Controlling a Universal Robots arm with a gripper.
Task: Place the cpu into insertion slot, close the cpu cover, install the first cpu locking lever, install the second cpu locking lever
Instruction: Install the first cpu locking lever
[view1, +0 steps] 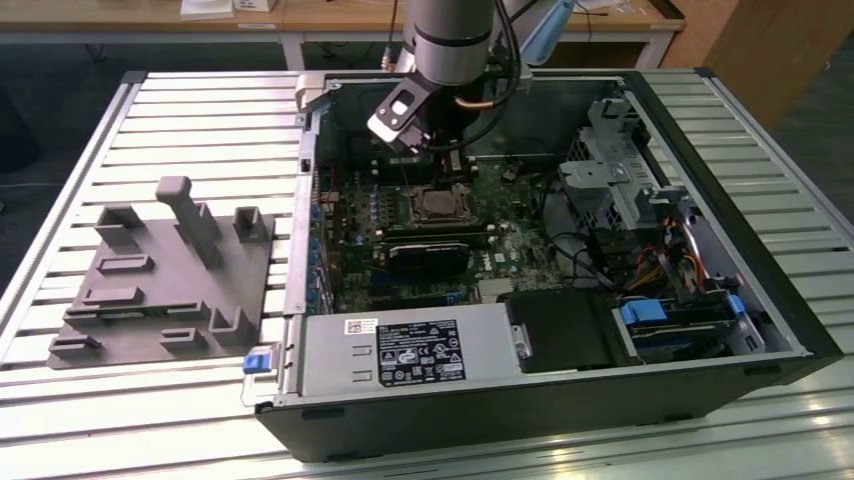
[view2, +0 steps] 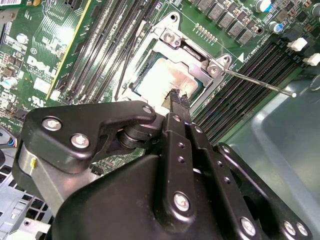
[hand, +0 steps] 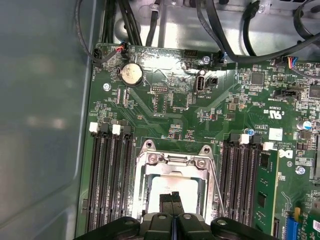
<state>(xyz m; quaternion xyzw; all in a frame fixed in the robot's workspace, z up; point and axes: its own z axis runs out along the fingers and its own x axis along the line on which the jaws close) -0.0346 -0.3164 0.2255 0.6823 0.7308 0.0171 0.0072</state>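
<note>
- Robot arm reaches into an open PC case (view1: 534, 415) lying on a slatted metal worktop (view1: 200, 110). The gripper (view1: 447, 165) hangs over the green board (hand: 175, 110), just above the insertion slot (view1: 434, 205).
- Both wrist views: gripper (view2: 177, 98) (hand: 174, 196) has its fingers pressed together w/ nothing between them, tips right over the near edge of the cpu (view2: 157, 80) (hand: 167, 185).
- The cpu sits in the slot, silver top showing through the window of the cpu cover (view2: 200, 74) (hand: 172, 170), which lies flat around it.
- Second wrist view: a thin metal locking lever (view2: 260, 85) juts out from the socket corner, across the black memory slots (view2: 235, 95).
- Exterior view: grey moulded fixture (view1: 160, 280) sits on the worktop at the exterior view's left, apart from the case; silver power-supply box (view1: 400, 355) fills the case's near corner.
</note>
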